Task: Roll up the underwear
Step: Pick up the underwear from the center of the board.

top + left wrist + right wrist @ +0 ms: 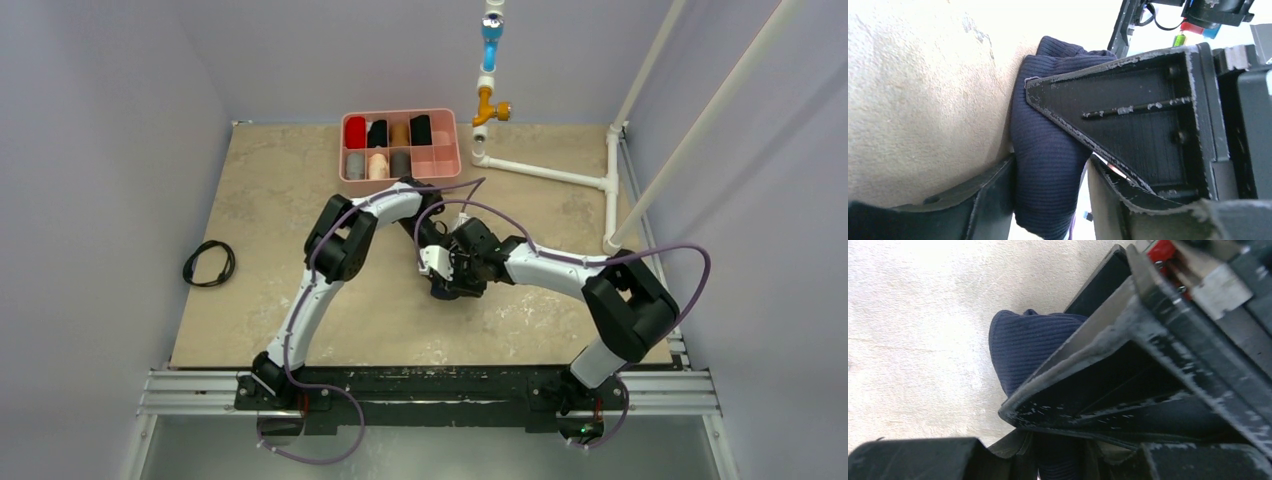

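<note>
The underwear (1048, 150) is a ribbed navy bundle on the beige table, and both grippers meet at it mid-table. In the left wrist view it lies between my left gripper's (1050, 192) fingers. It touches the left finger (993, 195), and a bright gap separates it from the other, so this gripper is open. In the right wrist view the underwear (1023, 345) runs down into my right gripper (1060, 460), whose fingers pinch the fabric. From above, the underwear (447, 293) is a dark patch mostly hidden under the left gripper (438, 278) and right gripper (464, 282). No cream band shows.
A pink divided tray (441, 160) at the table's back holds several fabric rolls in red, black, tan and grey. A black cable loop (209, 263) lies at the left edge. A white pipe frame (550, 172) stands at the back right.
</note>
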Controlling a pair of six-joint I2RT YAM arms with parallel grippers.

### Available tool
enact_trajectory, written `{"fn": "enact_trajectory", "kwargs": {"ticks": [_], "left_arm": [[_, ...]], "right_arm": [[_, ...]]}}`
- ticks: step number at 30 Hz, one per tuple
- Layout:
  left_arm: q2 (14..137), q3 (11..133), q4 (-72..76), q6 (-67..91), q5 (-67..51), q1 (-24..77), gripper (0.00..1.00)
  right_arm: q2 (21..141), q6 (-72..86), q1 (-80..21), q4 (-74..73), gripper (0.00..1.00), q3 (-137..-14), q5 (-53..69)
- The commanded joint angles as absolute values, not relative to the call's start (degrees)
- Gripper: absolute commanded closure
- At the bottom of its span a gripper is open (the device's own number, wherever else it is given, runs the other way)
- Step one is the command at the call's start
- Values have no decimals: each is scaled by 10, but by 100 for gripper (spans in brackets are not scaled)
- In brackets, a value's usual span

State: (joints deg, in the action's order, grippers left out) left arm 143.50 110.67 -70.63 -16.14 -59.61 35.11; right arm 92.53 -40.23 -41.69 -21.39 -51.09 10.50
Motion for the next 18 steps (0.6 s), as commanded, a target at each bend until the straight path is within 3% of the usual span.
{"fn": "enact_trajectory", "kwargs": {"ticks": [1, 6, 18], "left_arm": [[1426, 1089, -641, -189, -525, 331, 44], [1393, 1080, -635, -191, -546, 309, 38], [1281, 1048, -634, -203, -582, 237, 34]], "right_arm": [[905, -385, -422, -229, 100, -490, 111], [872, -378, -422, -246, 100, -484, 102], [800, -331, -418, -267, 100, -499, 63]]}}
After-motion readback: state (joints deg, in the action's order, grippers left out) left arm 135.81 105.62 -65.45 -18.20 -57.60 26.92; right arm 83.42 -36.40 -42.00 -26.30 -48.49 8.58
